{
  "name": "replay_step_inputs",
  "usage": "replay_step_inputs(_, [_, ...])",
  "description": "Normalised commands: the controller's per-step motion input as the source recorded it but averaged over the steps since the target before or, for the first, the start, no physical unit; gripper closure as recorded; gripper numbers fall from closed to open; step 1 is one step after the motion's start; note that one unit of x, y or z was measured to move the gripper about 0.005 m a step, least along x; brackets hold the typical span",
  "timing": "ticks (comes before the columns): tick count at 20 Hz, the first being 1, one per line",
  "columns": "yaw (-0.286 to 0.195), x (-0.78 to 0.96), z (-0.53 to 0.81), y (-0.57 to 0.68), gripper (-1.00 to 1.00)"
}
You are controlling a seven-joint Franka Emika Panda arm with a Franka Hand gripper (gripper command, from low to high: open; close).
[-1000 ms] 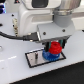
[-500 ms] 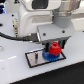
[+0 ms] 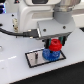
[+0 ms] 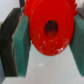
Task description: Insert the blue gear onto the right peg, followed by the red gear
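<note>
- Robot arm [image 3: 47,12]: white housing with a grey block at its lower end, filling the upper part of the view.
- Pincer [image 3: 55,44]: dark fingers reach down from the grey block and close on either side of the red gear [image 3: 55,46].
- Blue gear [image 3: 49,54]: lies flat on the plate [image 3: 35,58], directly beneath the red gear; whether the two touch cannot be told.
- Plate: grey rectangle with a black rim, resting on the white counter [image 3: 17,72].
- Black cable [image 3: 15,33]: runs from the exterior view's left toward the arm.
</note>
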Motion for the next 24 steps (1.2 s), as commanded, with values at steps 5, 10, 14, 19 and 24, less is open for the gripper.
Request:
replay_step_inputs(5, [0.000, 0.18, 0.03, -0.06, 1.00])
replay_step_inputs(10, [0.000, 0.22, -0.12, -0.06, 1.00])
replay_step_inputs(14, [0.000, 0.19, -0.19, -0.13, 1.00])
replay_step_inputs(19, [0.000, 0.13, -0.26, -0.12, 1.00])
replay_step_inputs(24, [0.000, 0.07, 0.23, 0.01, 1.00])
